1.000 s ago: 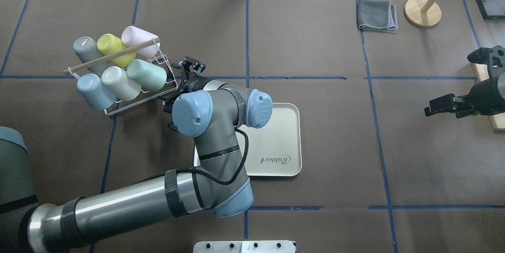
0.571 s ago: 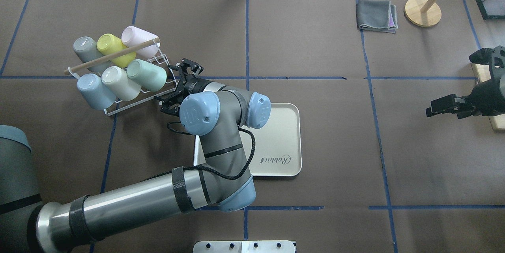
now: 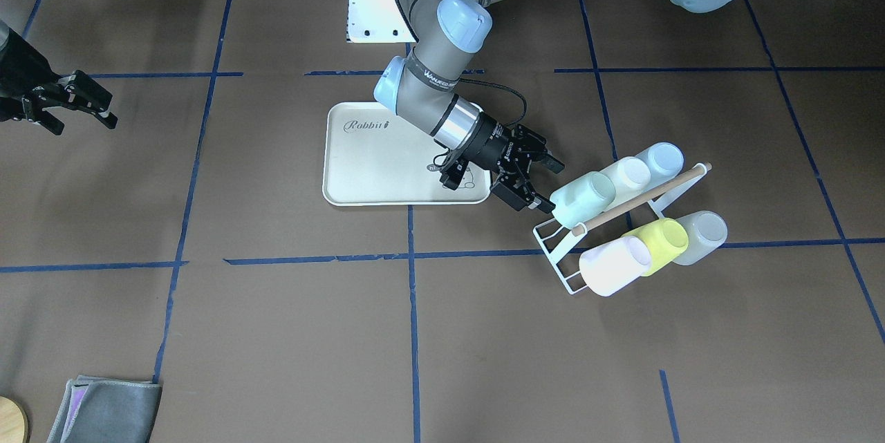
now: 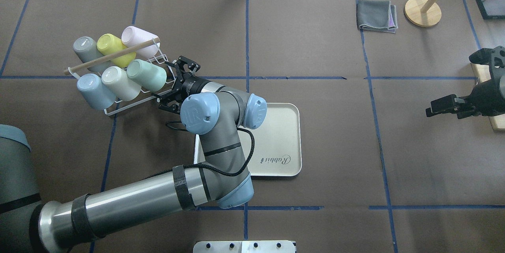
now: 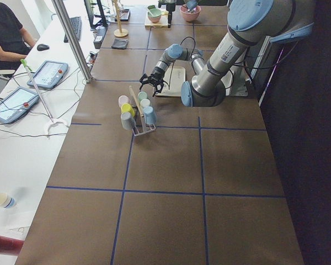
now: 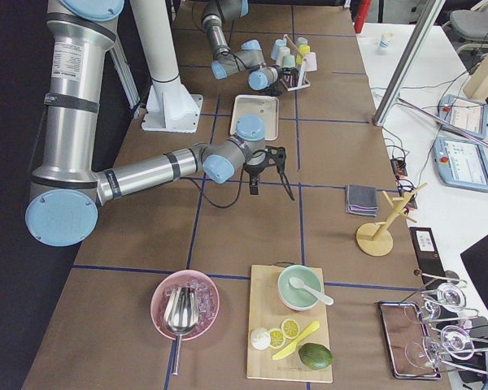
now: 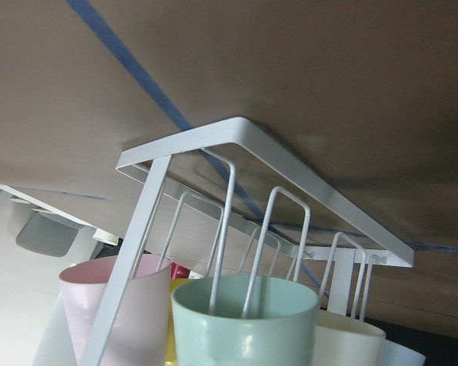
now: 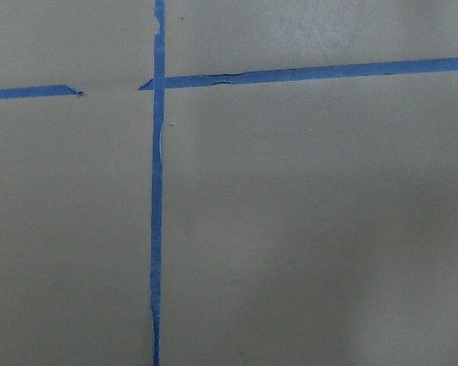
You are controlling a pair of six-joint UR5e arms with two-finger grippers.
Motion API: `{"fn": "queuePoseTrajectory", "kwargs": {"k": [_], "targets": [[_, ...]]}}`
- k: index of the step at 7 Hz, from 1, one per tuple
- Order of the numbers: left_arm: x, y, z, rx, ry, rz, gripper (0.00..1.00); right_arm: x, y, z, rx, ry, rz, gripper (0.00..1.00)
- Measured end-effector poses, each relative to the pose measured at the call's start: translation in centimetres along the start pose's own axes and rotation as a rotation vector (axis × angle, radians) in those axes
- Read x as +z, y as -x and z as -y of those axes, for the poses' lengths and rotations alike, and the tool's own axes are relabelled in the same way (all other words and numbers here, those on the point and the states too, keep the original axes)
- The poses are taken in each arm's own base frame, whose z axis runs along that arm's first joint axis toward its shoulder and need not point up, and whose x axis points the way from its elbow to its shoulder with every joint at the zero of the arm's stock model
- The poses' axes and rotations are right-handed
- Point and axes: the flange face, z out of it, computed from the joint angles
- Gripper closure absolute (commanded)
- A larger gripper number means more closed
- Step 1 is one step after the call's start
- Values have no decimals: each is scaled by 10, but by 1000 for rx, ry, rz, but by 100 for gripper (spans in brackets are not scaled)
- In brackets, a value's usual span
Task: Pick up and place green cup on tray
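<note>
Two fingers of the left gripper (image 4: 169,84) stand wide apart and empty at the open end of the green cup (image 4: 146,74), level with its rim. The overhead view does not show whether their tips have passed the rim yet. The cup hangs mouth-down over a prong of a white wire rack (image 4: 118,107), first in the front row, next to a cream cup (image 4: 120,83), with a light blue cup (image 4: 94,91) beyond it.

From the wrist camera the mint rim (image 7: 244,301) faces the lens, with wire loops running up inside it. The cup's long axis lies along that prong, tilted rather than upright. Its mouth is low and turned toward the gripper and the tray (image 4: 286,126), and its closed base is raised and points away toward the rack's far side.

By these views the grasp has yet to be made. It would go best with the fingers slid further over the wall and closed across the cup's width, clear of the cream neighbour and of the wooden rod (image 4: 112,56) over the back row. The pull should then follow the prong's own line — a straight lift might catch the rim on the wire and drag the light rack.

Well apart at the table's other side, the right gripper (image 4: 434,107) hangs idle, its fingers seemingly spread on nothing.
</note>
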Motion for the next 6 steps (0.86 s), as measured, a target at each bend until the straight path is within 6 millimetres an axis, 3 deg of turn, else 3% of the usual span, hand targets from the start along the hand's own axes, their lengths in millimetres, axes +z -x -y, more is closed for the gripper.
{"fn": "queuePoseTrajectory", "kwargs": {"k": [6], "targets": [[28, -1, 4, -13, 15, 25, 0, 1, 1, 0, -3, 1, 2, 0]]}}
